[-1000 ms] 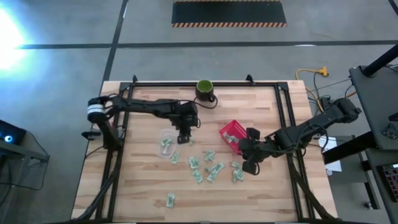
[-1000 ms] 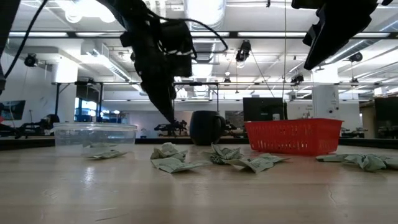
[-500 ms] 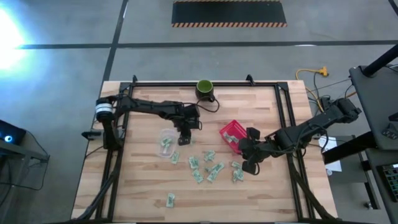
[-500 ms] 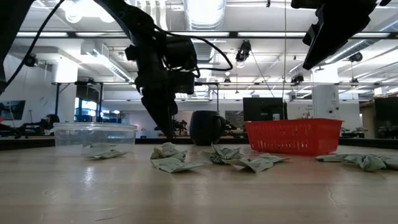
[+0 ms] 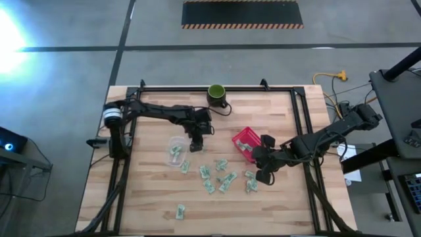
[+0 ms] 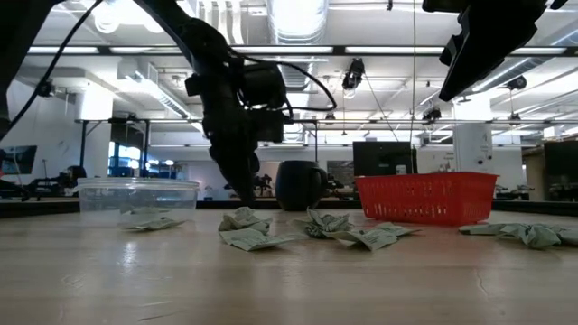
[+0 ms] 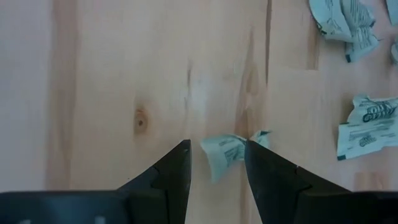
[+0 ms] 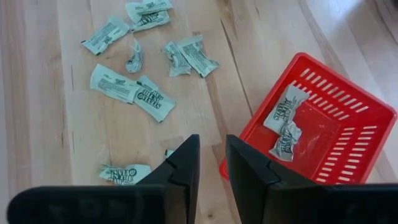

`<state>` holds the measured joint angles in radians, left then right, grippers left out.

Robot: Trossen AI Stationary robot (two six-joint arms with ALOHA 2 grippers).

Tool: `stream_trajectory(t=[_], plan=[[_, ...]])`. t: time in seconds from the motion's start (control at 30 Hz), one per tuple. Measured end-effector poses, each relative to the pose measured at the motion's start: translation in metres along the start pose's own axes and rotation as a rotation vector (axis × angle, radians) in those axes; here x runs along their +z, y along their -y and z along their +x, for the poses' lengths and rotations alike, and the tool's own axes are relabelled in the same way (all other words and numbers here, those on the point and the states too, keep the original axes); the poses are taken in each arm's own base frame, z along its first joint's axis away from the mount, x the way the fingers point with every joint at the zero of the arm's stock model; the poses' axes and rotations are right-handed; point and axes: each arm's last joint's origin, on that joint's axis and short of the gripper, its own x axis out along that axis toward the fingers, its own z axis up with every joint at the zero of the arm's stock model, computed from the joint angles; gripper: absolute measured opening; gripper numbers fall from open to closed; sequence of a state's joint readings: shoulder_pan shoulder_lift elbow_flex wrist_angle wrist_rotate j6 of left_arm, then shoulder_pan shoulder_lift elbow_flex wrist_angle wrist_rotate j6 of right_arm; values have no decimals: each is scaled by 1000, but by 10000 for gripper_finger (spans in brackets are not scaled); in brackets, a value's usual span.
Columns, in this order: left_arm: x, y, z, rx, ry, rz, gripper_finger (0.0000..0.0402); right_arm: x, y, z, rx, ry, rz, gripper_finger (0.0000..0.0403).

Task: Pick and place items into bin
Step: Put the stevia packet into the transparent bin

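Small pale green-and-white packets (image 5: 217, 174) lie scattered on the wooden table's middle, and they show as crinkled heaps in the low view (image 6: 257, 230). My left gripper (image 5: 196, 141) is down at the table beside the clear tub (image 5: 175, 150). It is open, and its fingers (image 7: 177, 171) are just above one packet (image 7: 225, 152) that is crinkled. My right gripper (image 5: 263, 172) hovers near the red basket (image 5: 245, 141), open by a narrow gap (image 8: 212, 146) and empty. Two packets (image 8: 286, 124) lie in the basket.
The dark green mug (image 5: 217, 96) stands near the far edge, behind the left arm. The clear tub (image 6: 137, 192) holds a few packets. One packet (image 5: 180, 210) lies alone near the near edge. A black frame rail (image 5: 302, 125) runs along the table's right side.
My left gripper has come down toward the table top and shifted slightly toward the table's right, ending with its fingers just above a packet. The right arm and the packets have kept still.
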<state>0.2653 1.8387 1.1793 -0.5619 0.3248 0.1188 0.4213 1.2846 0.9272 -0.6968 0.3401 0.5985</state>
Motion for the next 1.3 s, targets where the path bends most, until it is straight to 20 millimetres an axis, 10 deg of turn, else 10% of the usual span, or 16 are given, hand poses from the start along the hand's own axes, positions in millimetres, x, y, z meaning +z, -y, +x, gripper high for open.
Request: stream_trajectory(t=[1.0,1.3], plan=[[-3,-1,9,56,-41,29,130,1,1,0,-39,25,-22,68],[0,0,8,67,-35,30,59,1,1,0,-44,29,-22,68]])
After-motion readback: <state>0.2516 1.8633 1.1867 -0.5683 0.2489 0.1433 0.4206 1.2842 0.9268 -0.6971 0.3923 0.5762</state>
